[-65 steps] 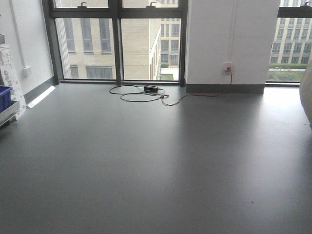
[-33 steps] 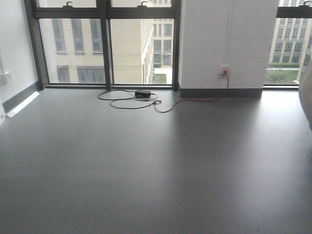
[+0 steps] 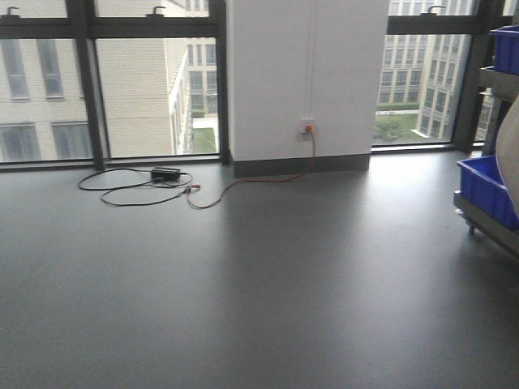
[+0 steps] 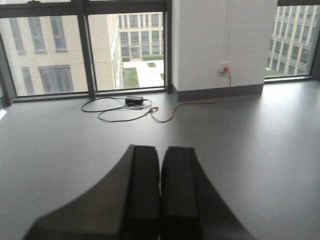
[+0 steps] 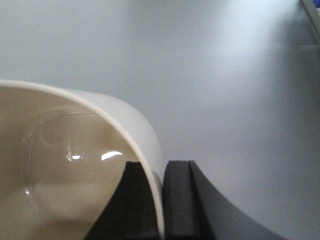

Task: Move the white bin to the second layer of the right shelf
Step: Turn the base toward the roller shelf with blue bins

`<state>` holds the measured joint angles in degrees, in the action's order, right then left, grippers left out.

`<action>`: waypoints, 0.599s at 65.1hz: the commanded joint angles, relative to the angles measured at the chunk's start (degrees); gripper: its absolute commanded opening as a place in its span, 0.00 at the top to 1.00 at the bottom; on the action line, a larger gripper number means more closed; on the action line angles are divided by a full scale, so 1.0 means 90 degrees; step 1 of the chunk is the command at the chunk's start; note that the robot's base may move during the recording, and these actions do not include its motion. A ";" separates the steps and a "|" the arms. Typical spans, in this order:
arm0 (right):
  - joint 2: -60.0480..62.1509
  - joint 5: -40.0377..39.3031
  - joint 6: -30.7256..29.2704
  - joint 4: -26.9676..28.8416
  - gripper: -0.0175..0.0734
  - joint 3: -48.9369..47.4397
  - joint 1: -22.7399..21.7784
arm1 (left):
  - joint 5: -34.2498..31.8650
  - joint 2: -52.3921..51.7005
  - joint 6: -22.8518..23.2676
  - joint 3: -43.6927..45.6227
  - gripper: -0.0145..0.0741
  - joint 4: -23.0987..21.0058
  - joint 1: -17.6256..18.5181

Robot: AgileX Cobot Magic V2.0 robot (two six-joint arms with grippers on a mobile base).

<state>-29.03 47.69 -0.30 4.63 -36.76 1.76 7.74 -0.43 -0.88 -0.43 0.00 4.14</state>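
Note:
In the right wrist view my right gripper (image 5: 161, 172) is shut on the rim of the white bin (image 5: 65, 165), one finger inside the wall and one outside, and holds it above the grey floor. The bin's glossy cream inside faces the camera. A pale curved edge of the bin (image 3: 509, 154) shows at the right border of the front view. My left gripper (image 4: 160, 155) is shut and empty, pointing over the floor. The shelf (image 3: 486, 219) stands at the far right of the front view; its roller lanes are not visible.
Blue crates (image 3: 486, 188) sit on the rack at the right, one higher up (image 3: 507, 44). A black charger (image 3: 165, 173) with looped cables and an orange cord lies on the floor near the windows. A white pillar (image 3: 308, 81) stands ahead. A rack corner (image 5: 312, 15) shows top right.
The front view has swung to the right: the windows, pillar and cables slid left, the left shelf left the frame, and the right rack with blue crates came in.

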 commanded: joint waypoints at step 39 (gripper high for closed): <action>-0.0011 -0.0555 -0.0029 0.0031 0.75 -0.0181 -0.0050 | -0.0553 -0.0102 0.0019 -0.0234 0.74 0.0000 0.0049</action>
<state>-29.03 47.69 -0.30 4.63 -36.76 1.76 7.74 -0.43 -0.88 -0.43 0.00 4.14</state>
